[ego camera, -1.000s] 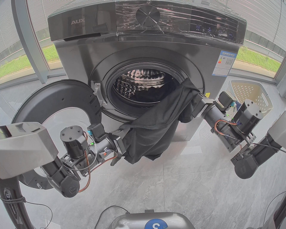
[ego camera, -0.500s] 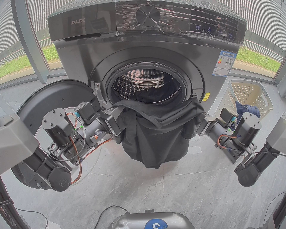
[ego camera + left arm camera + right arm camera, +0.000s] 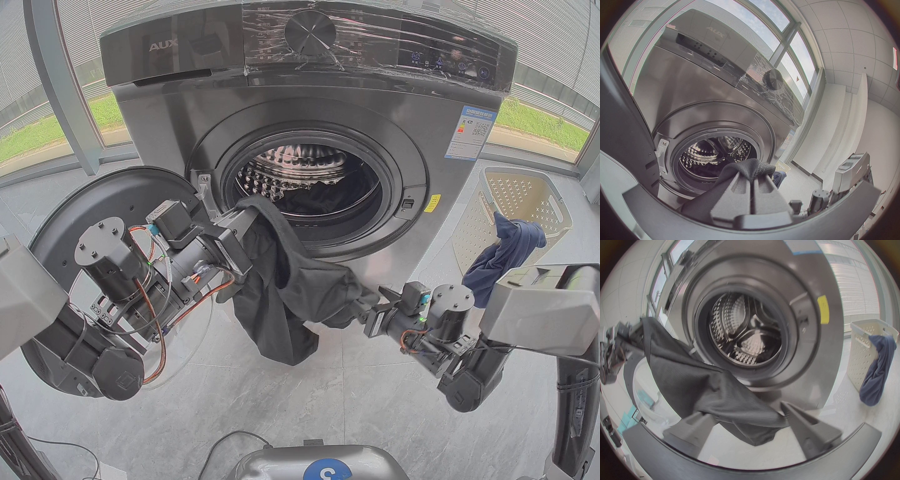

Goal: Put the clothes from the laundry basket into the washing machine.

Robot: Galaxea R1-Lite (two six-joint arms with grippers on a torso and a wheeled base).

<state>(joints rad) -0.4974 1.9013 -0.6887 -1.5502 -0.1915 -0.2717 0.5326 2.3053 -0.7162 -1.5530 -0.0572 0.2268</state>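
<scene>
A black garment [image 3: 284,284] hangs in front of the washing machine's [image 3: 300,81] open drum [image 3: 312,181]. My left gripper [image 3: 245,219] is shut on its top edge at the left side of the door opening; in the left wrist view the cloth [image 3: 747,165] bunches between the closed fingers [image 3: 737,193]. My right gripper [image 3: 370,314] is low, below the opening, and open, with the garment's lower fold [image 3: 725,396] draped between its spread fingers [image 3: 806,427]. More dark cloth lies inside the drum.
The round door [image 3: 112,206] stands open to the left, behind my left arm. A cream laundry basket [image 3: 534,190] sits on the floor at the right with a blue garment [image 3: 507,256] hanging over its rim. Grey tiled floor lies in front.
My right gripper has let go of the garment's right corner and dropped down and leftward. The black cloth, before stretched across the opening, now hangs from my left gripper alone.
</scene>
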